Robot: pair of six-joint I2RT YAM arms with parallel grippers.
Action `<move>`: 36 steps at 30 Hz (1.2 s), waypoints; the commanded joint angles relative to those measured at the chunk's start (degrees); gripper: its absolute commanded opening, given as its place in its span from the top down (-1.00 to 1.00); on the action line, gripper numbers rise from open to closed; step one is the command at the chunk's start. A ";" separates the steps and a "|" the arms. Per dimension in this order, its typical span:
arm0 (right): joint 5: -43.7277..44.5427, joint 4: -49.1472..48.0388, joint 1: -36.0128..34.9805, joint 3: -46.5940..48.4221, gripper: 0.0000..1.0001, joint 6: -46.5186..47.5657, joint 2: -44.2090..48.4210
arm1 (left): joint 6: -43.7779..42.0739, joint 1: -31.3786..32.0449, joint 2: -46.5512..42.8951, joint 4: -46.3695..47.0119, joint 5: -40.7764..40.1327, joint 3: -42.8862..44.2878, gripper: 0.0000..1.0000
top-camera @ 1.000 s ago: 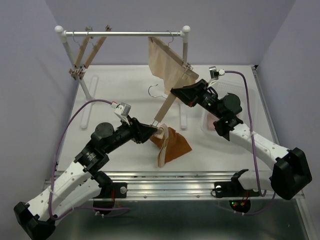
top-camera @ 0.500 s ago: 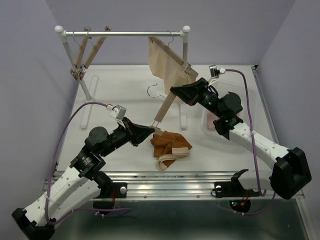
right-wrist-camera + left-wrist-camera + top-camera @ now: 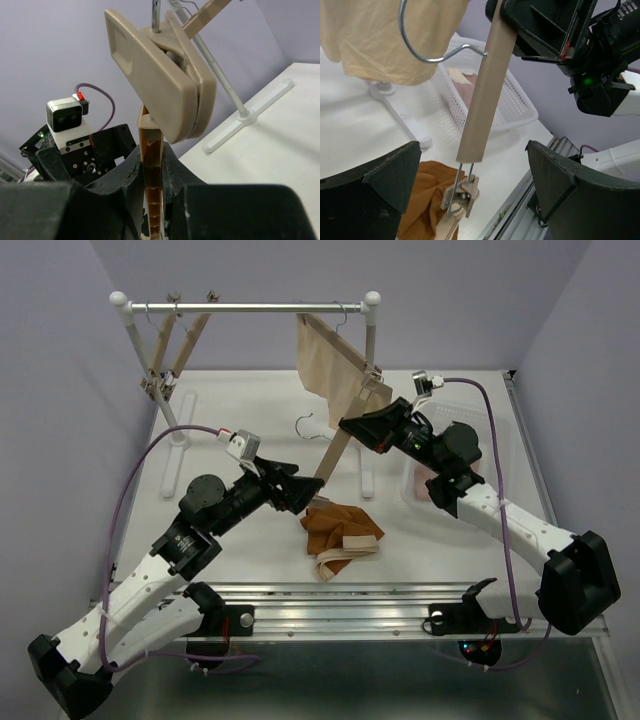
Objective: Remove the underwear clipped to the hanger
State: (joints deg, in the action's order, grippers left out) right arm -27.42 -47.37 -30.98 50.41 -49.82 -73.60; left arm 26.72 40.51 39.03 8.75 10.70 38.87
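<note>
The rust-brown underwear (image 3: 340,530) lies crumpled on the table, below the lower clip (image 3: 462,192) of a tan hanger (image 3: 335,455) that is tilted in the air. My left gripper (image 3: 302,492) stands open around that lower end, touching nothing; its wrist view shows the clip (image 3: 462,192) bare between the wide fingers (image 3: 375,195). My right gripper (image 3: 350,428) is shut on the hanger bar (image 3: 151,185), just under its upper clip (image 3: 165,85). A beige underwear (image 3: 325,355) hangs clipped on the rail. Something pink lies in the basket (image 3: 462,80).
The clothes rack (image 3: 245,308) spans the back, with two empty hangers (image 3: 170,350) at its left end. Its white foot (image 3: 365,480) lies behind the held hanger. A white mesh basket (image 3: 480,435) sits at the right, behind my right arm.
The rust-brown underwear came off the lower clip and dropped to the table. My left gripper opened wide and lifted slightly toward the hanger's end. The right gripper kept its hold.
</note>
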 commanded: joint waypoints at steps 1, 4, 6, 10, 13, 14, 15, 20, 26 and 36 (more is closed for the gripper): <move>-1.58 -5.36 0.13 -0.23 0.99 -1.77 0.57 | -4.74 0.27 4.28 9.61 3.18 4.01 -0.98; -2.28 -6.76 0.13 -0.58 0.99 -2.29 0.65 | -5.89 0.27 7.81 9.79 4.33 5.51 -0.98; -2.11 -7.20 0.13 -0.93 0.99 -2.65 0.74 | -5.89 0.27 9.13 11.27 4.59 5.60 -0.98; -2.55 -9.23 0.13 -1.46 0.99 -3.70 0.83 | -5.54 0.18 12.12 14.80 7.23 5.95 -0.98; -2.20 -9.23 0.13 -1.55 0.99 -3.70 0.83 | -6.15 0.18 12.92 15.33 8.28 6.92 -0.40; -2.03 -9.23 0.13 -1.72 0.99 -3.70 0.92 | -6.07 0.18 13.00 15.50 9.24 7.18 -0.23; -1.41 -9.31 0.13 -1.81 0.99 -3.79 0.92 | -5.98 0.27 13.09 15.77 9.86 7.10 0.02; -1.41 -9.40 0.13 -1.98 0.99 -3.62 0.83 | -5.37 0.18 12.74 16.47 12.33 6.22 0.94; -3.52 1.41 0.13 1.35 0.70 1.48 0.57 | -4.13 0.18 8.71 17.44 8.55 4.19 1.00; 4.99 26.51 0.13 -3.03 -1.00 15.98 6.19 | -3.26 0.18 -4.20 -1.86 -17.18 5.95 1.00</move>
State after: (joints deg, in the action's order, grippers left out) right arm -28.01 -34.09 -31.09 49.34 -42.39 -70.72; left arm 23.42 40.80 38.33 14.44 6.52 41.45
